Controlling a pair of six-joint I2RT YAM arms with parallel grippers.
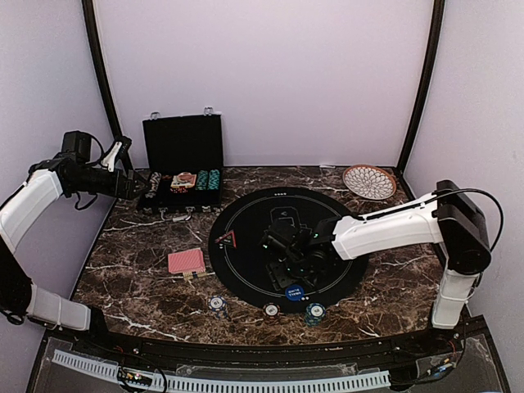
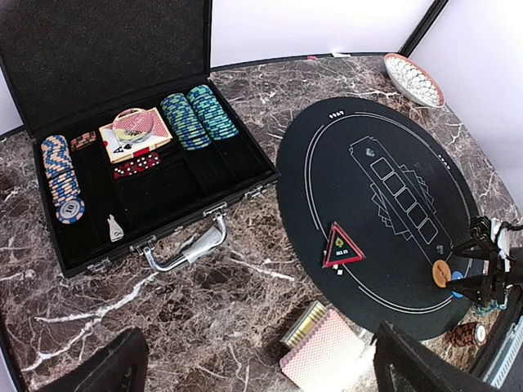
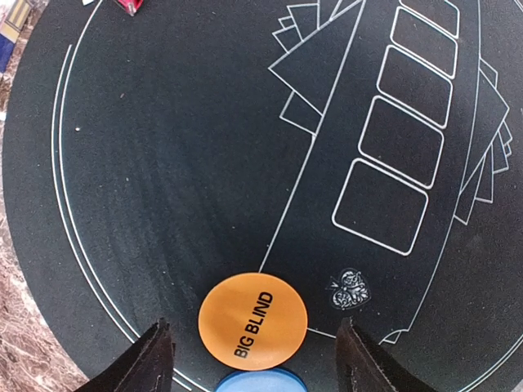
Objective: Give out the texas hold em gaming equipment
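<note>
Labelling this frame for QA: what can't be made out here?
Blue disc: right wrist view, cut off by bottom edge; top view, lettering too small.
Orange disc: top view, hidden under the right gripper.
Red triangle: right wrist view, cut off by top edge.
Poker chips: top view, markings too small.

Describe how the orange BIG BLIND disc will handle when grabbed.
The orange disc lies flat on the black mat, so its thin edge is probably hard to pinch. It looks rigid and light; pushed, it likely slides, not rolls.
</note>
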